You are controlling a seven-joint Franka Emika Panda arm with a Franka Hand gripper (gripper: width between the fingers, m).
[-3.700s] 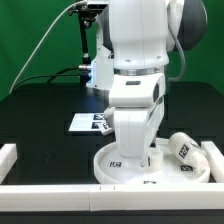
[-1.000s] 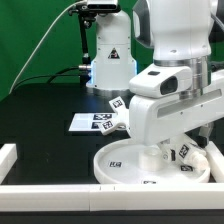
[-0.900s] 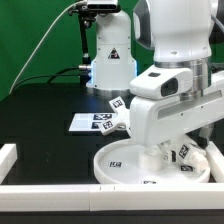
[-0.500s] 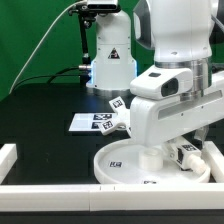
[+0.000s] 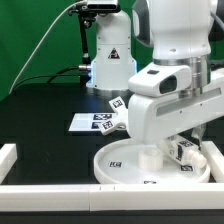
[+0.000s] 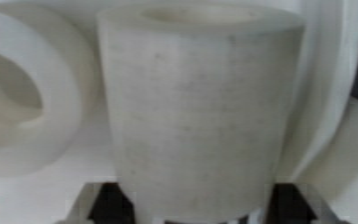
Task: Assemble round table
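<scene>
A: What lies left of the disc (image 5: 110, 170)?
B: The marker board (image 5: 88, 123), behind the disc, toward the exterior view's left.
A: And the leg (image 6: 194, 100)?
B: Just beside the disc's rim, on the exterior view's right.
A: The gripper (image 6: 190, 205)?
B: Closed on the leg, gripping its sides.

Green backdrop (image 5: 40, 40), black tabletop (image 5: 40, 105), white border rails (image 5: 50, 196) along its edge, marker board (image 5: 85, 123) lying flat
</scene>
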